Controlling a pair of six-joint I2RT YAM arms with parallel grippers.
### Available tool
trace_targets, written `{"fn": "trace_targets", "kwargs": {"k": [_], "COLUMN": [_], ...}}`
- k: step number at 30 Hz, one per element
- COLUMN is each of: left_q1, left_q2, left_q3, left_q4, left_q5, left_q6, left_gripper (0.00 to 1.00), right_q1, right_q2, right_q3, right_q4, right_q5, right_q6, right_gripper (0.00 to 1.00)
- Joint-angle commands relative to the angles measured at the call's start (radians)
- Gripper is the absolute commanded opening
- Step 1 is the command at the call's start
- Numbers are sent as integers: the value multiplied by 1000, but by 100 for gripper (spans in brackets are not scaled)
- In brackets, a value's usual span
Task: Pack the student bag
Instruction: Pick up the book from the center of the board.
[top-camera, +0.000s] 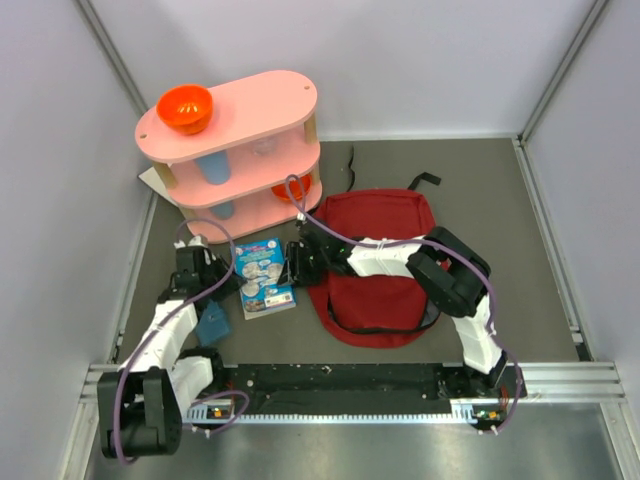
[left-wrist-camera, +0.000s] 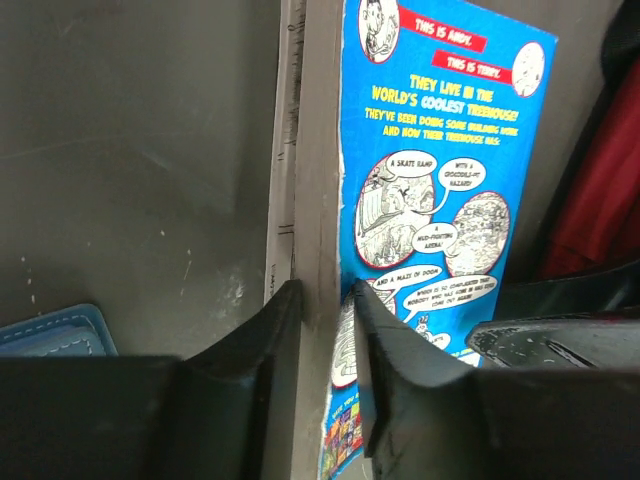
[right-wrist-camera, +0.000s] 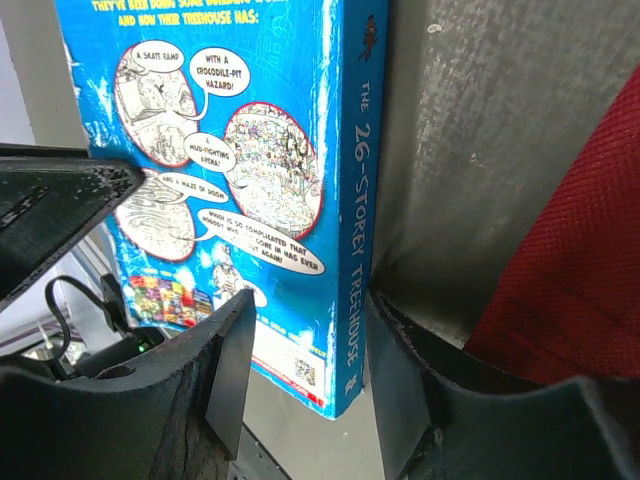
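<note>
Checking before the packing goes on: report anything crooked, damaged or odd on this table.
The book lies slightly askew beside the bag, and its cover edges are scuffed white along the spine. Oddly, both the left gripper and the right gripper straddle it, at opposite edges.

Pink shelf (top-camera: 262, 98) w/ orange bowl (top-camera: 185, 108)

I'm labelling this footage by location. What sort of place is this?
Probably a robot test cell: plain white panel walls box in a grey table, the left arm and right arm are bolted to a metal rail, and the backpack, book and pink shelf look like staged props.
</note>
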Motion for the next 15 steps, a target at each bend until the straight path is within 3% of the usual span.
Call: {"fn": "trace_targets", "kwargs": {"k": [1,5,6,9,15], "left_q1": [-12,-12,-14,-12,-12], "left_q2": [-52,-65,-62,-44,0], "left_q3": [3,8,6,5,3], "left_q4": [72,92,98,99,82], "left_q5": [168,203,212,209,182], "left_q6": [-24,-21,-22,-14,2], "left_gripper": [27,28,36,45,42], "right_q1": [19,17,19,19,19], "right_q2": [16,18,18,18,16], "right_q3": [4,-1,-1,-2,-2], "right_q4": [74,74,75,80,78], "right_q5": [-37,-37,-38,-40,-40], "right_q6": [12,9,9,11,12], "right_gripper": [46,46,46,46,47]}}
